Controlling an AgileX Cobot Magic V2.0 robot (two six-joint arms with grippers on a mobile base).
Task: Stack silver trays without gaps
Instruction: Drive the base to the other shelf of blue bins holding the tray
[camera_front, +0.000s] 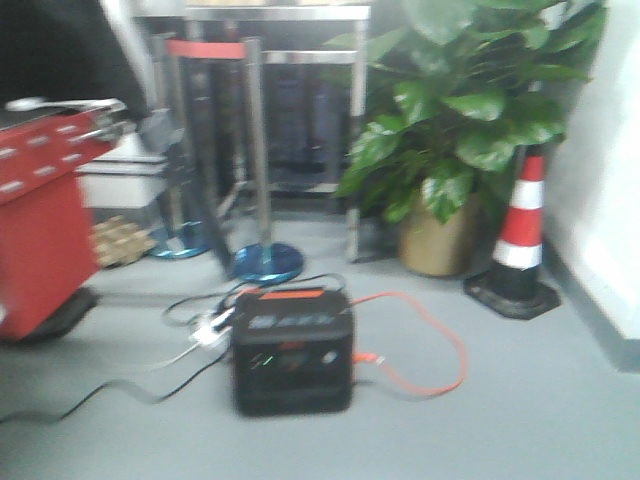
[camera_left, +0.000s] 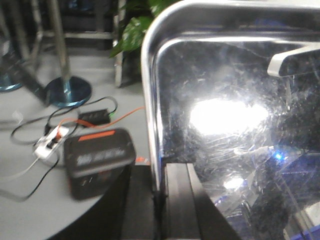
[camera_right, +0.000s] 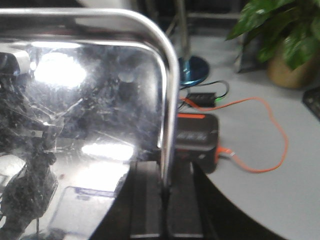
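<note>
Grips the silver tray (camera_left: 225, 125) by its rolled rim at two opposite sides, pan tilted toward each wrist camera and filling most of both views. Pinches the left edge with the left gripper (camera_left: 159, 180), black fingers (camera_left: 177, 200) pressed onto the metal, one inside the pan and one outside. Clamps the right edge the same way with the right gripper (camera_right: 162, 175), fingers (camera_right: 147, 200) tight against either face of the rim. Throws back bright lamp glare from the scratched, mirror-like tray bottom. Beyond, on the grey floor: a black power station (camera_front: 293, 350) with an orange cable (camera_front: 405, 295), a white power strip (camera_left: 50, 145), a blue-based stanchion (camera_front: 265, 262), a potted plant (camera_front: 470, 110), a striped traffic cone (camera_front: 520, 230) and a red cart (camera_front: 40, 240).
</note>
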